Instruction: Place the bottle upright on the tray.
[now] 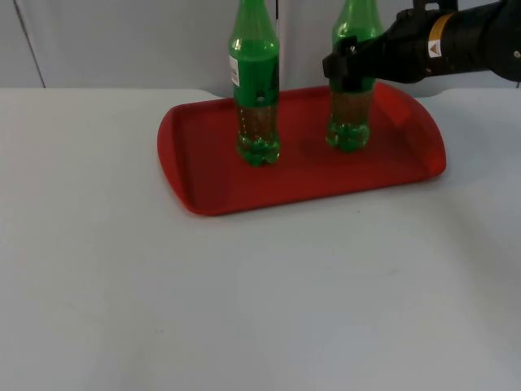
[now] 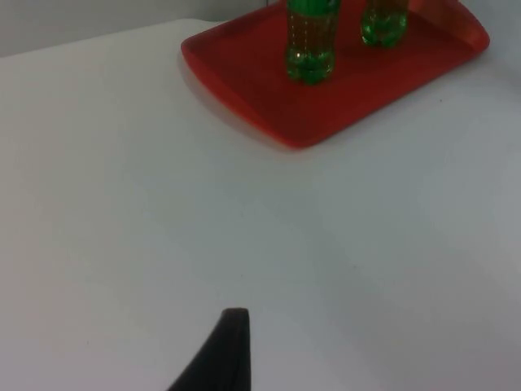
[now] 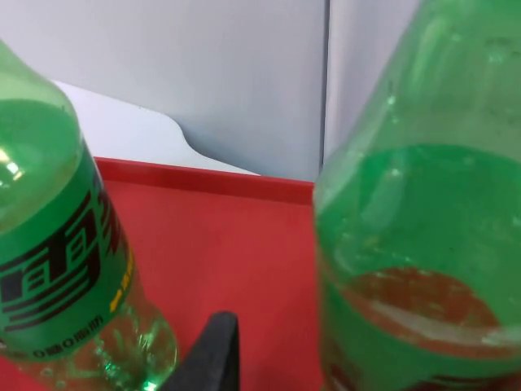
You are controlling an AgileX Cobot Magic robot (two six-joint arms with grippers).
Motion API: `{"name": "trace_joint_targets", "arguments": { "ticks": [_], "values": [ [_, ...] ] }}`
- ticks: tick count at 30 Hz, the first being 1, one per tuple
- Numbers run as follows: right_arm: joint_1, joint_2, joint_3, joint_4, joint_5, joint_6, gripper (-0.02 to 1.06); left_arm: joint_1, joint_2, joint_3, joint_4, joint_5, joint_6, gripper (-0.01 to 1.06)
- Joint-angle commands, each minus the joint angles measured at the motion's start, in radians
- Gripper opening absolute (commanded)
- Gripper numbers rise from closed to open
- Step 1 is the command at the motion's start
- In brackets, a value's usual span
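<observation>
A red tray point(image 1: 212, 191) lies at the back of the table with two green bottles standing upright on it. The left bottle point(image 1: 256, 81) wears a green label and stands free. At the right bottle point(image 1: 350, 122), my right gripper point(image 1: 350, 69) reaches in from the right at mid height and is open. In the right wrist view its black fingertip point(image 3: 216, 350) stands apart from the right bottle point(image 3: 423, 244), with the labelled bottle point(image 3: 57, 269) on its other side. My left gripper point(image 2: 232, 350) waits above bare table, some way short of the tray point(image 2: 269, 122).
The grey partition wall point(image 1: 122, 41) rises directly behind the tray. White table top point(image 1: 244, 309) stretches wide in front of the tray and to its left.
</observation>
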Motion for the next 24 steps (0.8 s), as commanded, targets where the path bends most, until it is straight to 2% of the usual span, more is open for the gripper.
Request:
{"name": "trace_joint_targets", "arguments": {
  "ticks": [1, 19, 22, 24],
  "values": [
    [-0.003, -0.003, -0.004, 0.0, 0.001, 0.002, 1.05, 0.002, -0.003, 0.003, 0.002, -0.001, -0.003, 1.05],
    [-0.003, -0.009, -0.004, 0.01, 0.003, 0.002, 1.05, 0.002, -0.003, 0.003, 0.002, -0.001, -0.003, 1.05],
    [-0.003, -0.019, -0.004, 0.021, 0.024, 0.002, 1.05, 0.002, -0.003, 0.003, 0.002, -0.001, -0.003, 1.05],
    [-0.003, -0.032, -0.004, 0.021, 0.074, 0.002, 1.05, 0.002, -0.003, 0.003, 0.002, -0.001, -0.003, 1.05]
  ]
}}
